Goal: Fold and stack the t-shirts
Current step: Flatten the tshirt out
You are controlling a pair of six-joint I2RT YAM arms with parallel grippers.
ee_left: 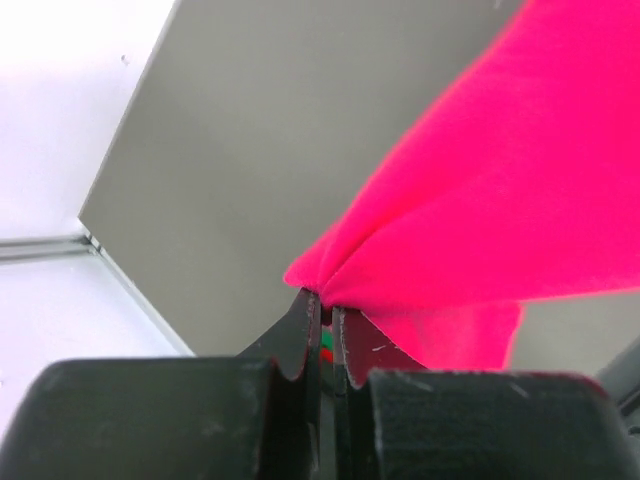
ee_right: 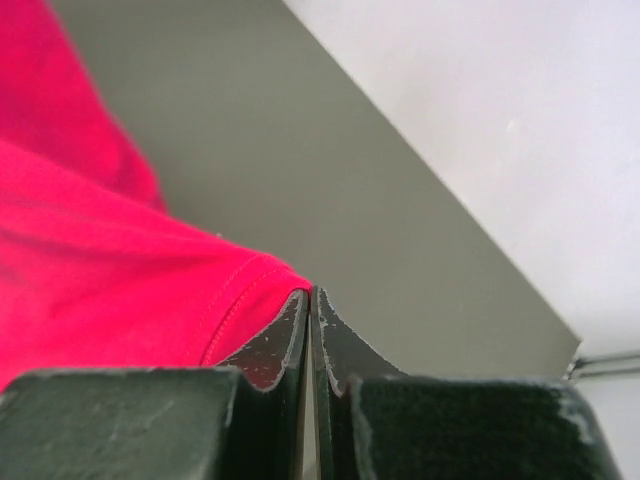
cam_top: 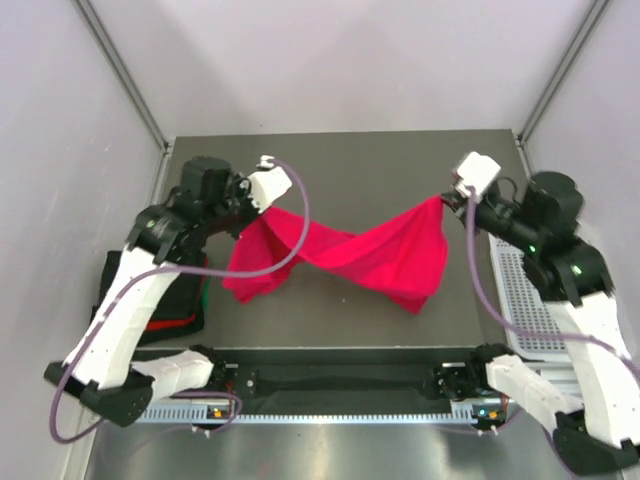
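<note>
The magenta shirt (cam_top: pixel 340 250) is strung up between both arms, over the middle of the gray desk (cam_top: pixel 340 150). Its long axis runs pretty much straight left to right across the desk, one end pointing at each arm. Both ends sit at about the same height, and the middle sags with what looks like a twist in it.

The left jaws are pinched closed on a bunched bit of the shirt (ee_left: pixel 480 200); in the left wrist view the fabric fans out up and to the right from that pinch point. The right jaws are closed on the other end. The right wrist view shows them clamped on a stitched hem edge of the shirt (ee_right: pixel 90 280), with the cloth spreading off to the left.

A loose flap hangs below each grip. The one on the left drops toward the near-left, and the one on the right comes to a point lower down. It's hard to tell whether those low bits touch the desk or just hang above it.

The pile of folded shirts (cam_top: pixel 180 322) sits at the left edge of the desk, partly under the left arm (cam_top: pixel 120 320). It's mostly black, with a red and a green edge peeking out. A white mesh basket (cam_top: pixel 515 290) sits on the right side, under the right arm (cam_top: pixel 590 330).
</note>
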